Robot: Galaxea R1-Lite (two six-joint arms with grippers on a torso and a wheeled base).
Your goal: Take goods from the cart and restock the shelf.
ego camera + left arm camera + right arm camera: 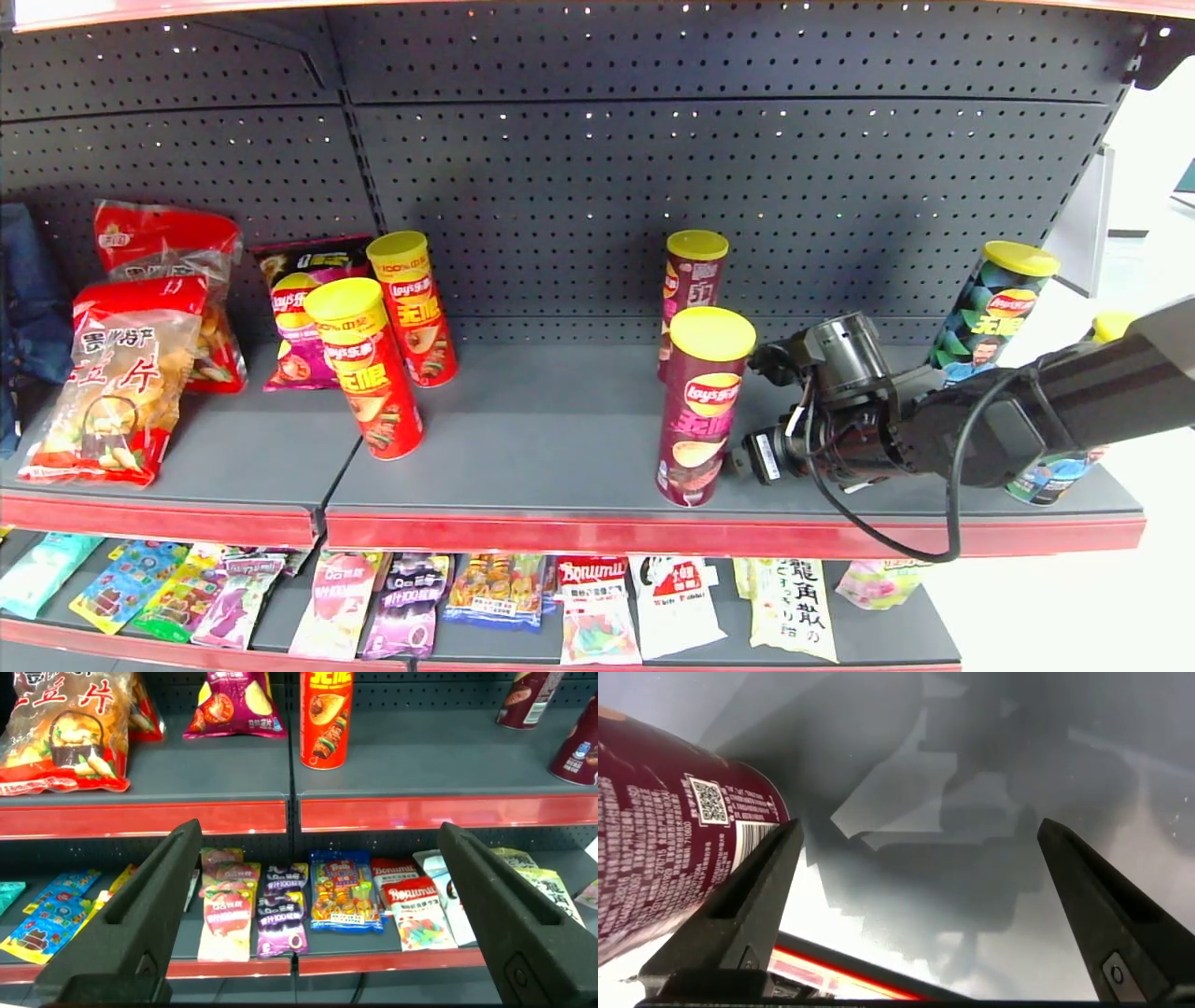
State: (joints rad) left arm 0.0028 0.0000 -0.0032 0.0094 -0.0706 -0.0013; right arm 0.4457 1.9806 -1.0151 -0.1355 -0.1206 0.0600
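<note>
Maroon chip can (705,406) is standing upright near the front edge of the shelf (523,439); right gripper (920,831) is sitting just beside it, fingers spread wide, gripping nothing. Left gripper (320,829) is hanging spread too.

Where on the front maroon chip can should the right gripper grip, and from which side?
Mid-body of the front maroon can, level, from its right in the head view, where the right gripper sits open. It's an upright cylinder; a second maroon can stands close behind.
</note>
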